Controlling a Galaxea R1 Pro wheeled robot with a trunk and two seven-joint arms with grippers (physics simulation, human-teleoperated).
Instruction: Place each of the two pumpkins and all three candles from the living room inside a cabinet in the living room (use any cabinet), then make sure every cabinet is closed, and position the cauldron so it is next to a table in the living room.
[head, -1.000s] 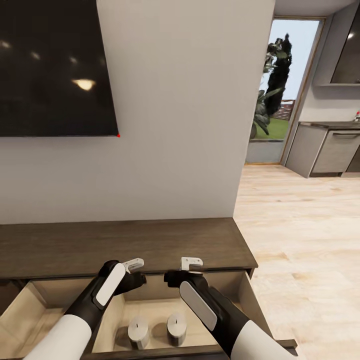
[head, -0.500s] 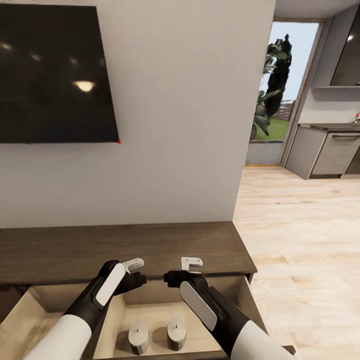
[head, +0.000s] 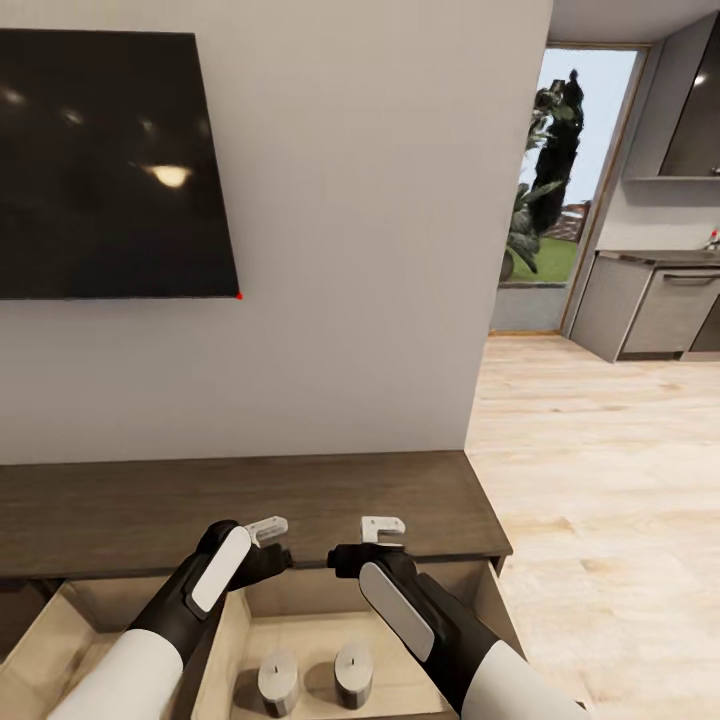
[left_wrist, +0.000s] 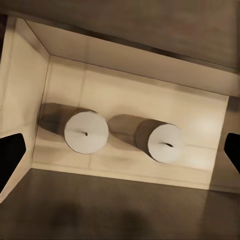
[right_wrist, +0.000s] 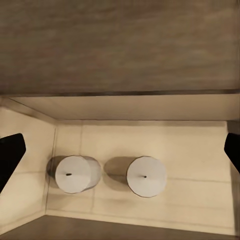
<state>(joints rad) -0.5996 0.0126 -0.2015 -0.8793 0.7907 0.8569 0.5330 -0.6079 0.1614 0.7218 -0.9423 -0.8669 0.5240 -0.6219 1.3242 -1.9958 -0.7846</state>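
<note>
**Two candles seen in the open drawer of the cabinet, both grippers held above it**

In the head view, the dark-brown cabinet (head: 250, 500) is seen against a light wall, under a black screen (head: 110, 165). Its right drawer (head: 235, 625) is pulled out, and two candles are standing upright on its pale floor, side by side and a little apart: the left candle (head: 277, 682) and the right candle (head: 353, 670). The left gripper (head: 268, 527) and the right gripper (head: 382, 526) are held over the front edge of the cabinet top, above the drawer, near each other. Nothing is held in either one; how wide the fingers stand cannot be told here. To the right, a light wood floor (head: 600, 470) is seen.

In the left wrist view, both candles (left_wrist: 86, 131) (left_wrist: 164, 142) are seen from above inside the drawer. The dark fingertips (left_wrist: 10, 155) are spread wide, at opposite edges.

In the right wrist view, the same candles (right_wrist: 73, 174) (right_wrist: 145, 176) are seen, and the fingertips (right_wrist: 10, 150) are likewise wide apart, with nothing between them.
</note>
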